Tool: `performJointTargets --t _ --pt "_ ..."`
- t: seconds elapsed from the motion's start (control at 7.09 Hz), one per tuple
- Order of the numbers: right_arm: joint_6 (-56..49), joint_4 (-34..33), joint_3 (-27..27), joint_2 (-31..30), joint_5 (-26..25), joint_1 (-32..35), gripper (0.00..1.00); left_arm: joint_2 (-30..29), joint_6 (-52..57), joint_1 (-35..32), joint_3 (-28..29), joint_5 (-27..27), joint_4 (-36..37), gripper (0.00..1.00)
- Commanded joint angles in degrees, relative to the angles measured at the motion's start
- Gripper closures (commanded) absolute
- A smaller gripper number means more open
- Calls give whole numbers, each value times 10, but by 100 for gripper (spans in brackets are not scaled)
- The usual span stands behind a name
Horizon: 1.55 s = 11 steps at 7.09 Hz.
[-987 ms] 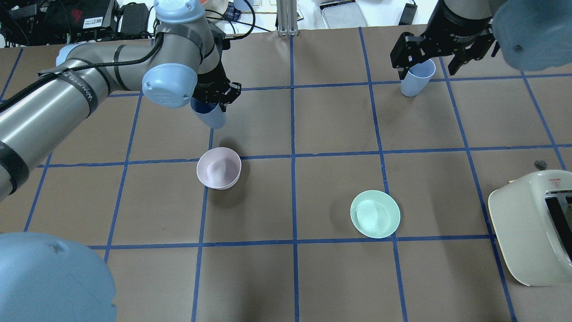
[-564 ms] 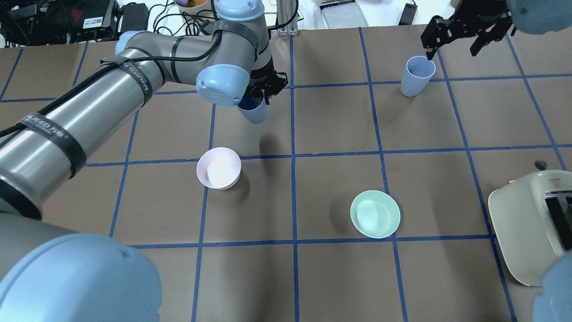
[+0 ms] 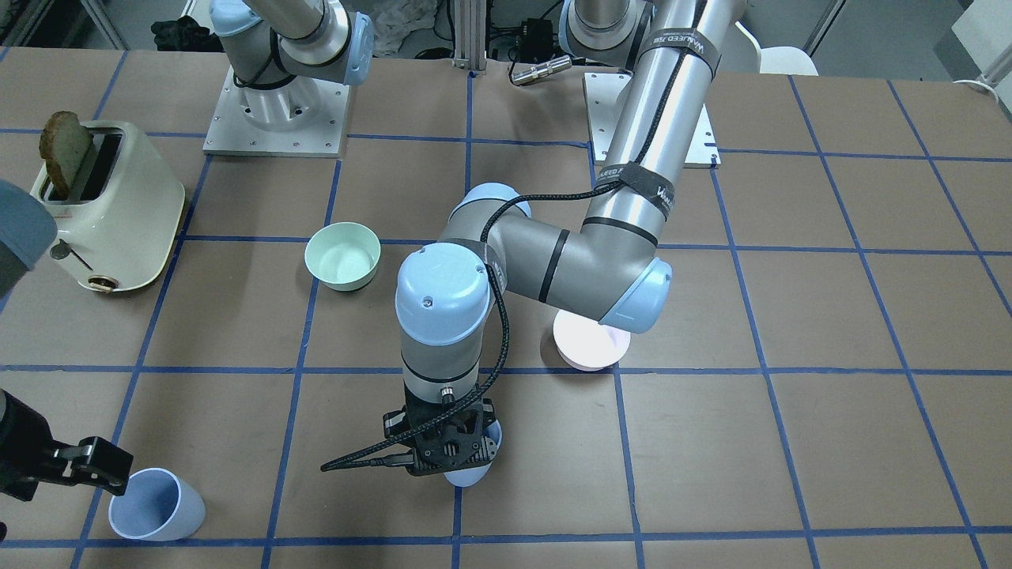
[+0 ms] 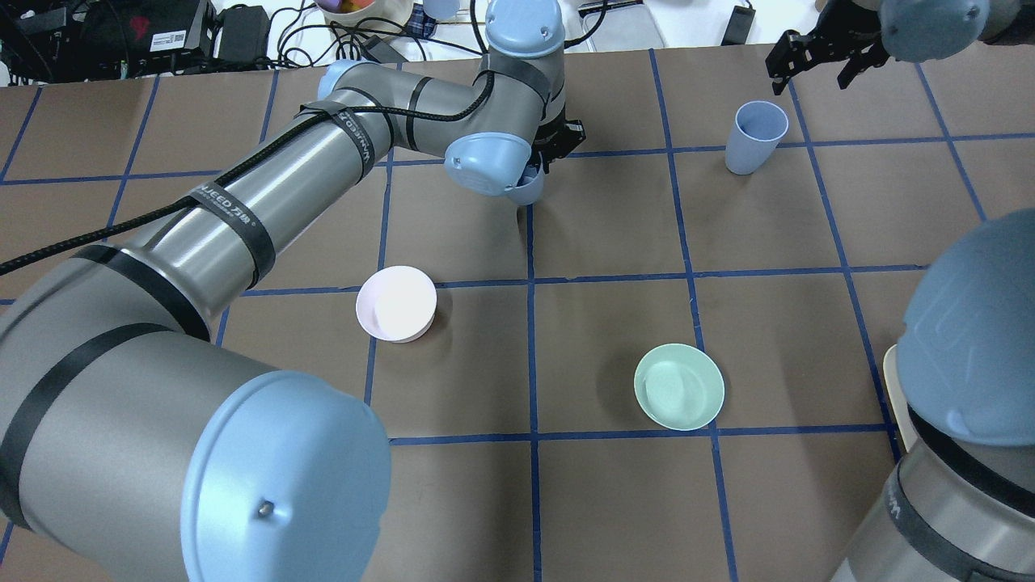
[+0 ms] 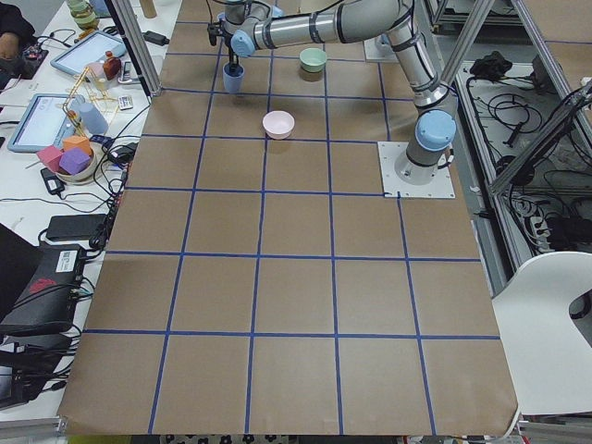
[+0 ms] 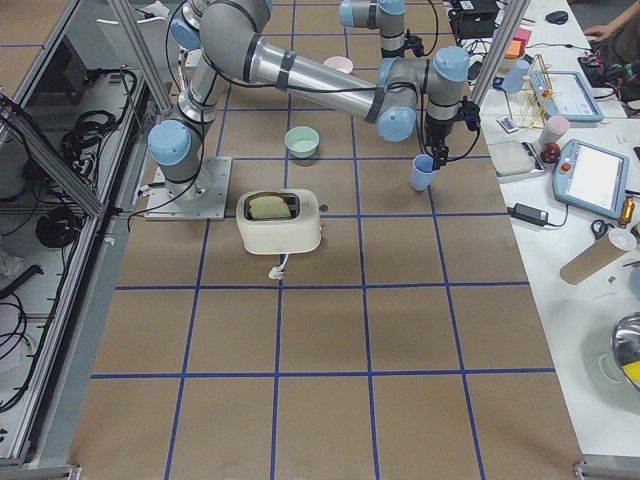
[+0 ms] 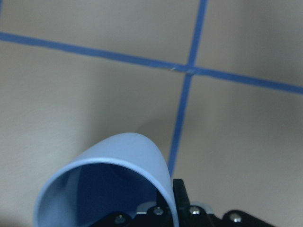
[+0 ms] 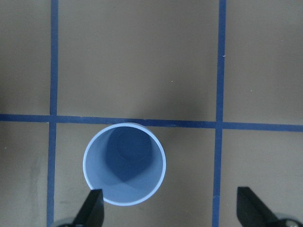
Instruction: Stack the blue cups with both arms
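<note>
The job looks about half done — one cup is picked up and the other waits, but the two are not yet together.

The left claw point(image 3: 444, 452) is clamped on the held cup point(image 3: 477, 472), gripping it by the wall near the rim. The cup hangs just below the claw at a tilt and seems to be lifted off the table point(image 4: 614, 501).

The standing cup point(image 4: 756, 137) sits upright on the table with its mouth open. It is well apart from the left claw, off toward the robot's right side.

The right claw point(image 4: 818, 58) hovers over it with its fingers point(image 8: 92, 208) spread wide and nothing between them. From the wrist camera the cup lies below the claw, close to one finger and far from the other — not centred in the gap.

What comes next, as I judge it:
- keep the held cup apart from the standing one
- straighten it over the bare table
- lower it onto the table and let go

The right claw could grip the standing cup meanwhile.
</note>
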Motion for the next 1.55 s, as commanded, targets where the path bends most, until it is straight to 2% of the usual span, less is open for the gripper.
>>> performJointTargets --t 0.0,0.28,0.42,0.56,0.71,0.85,0.99,1.27,1.41 --pt "0 -54 -7 39 11 5 0 -11 35 -2 2 44 -4 1" --pt "-2 -35 1 43 7 4 3 6 52 -2 13 47 -39 0" --pt "-3 -26 3 48 3 4 25 19 53 -2 26 34 -66 0" --pt "-3 -7 10 48 2 3 38 38 72 7 43 20 -117 0" --pt "-3 -2 10 53 2 3 50 61 151 30 48 15 -180 0" --pt "1 -2 4 59 3 3 80 97 174 59 45 -13 -232 0" --pt "2 -2 3 57 1 5 100 144 192 73 43 -33 -317 0" --pt "4 1 1 39 -5 14 100 240 228 86 37 -29 -467 0" --pt "9 10 1 23 -22 35 100 277 232 93 18 -25 -473 0"
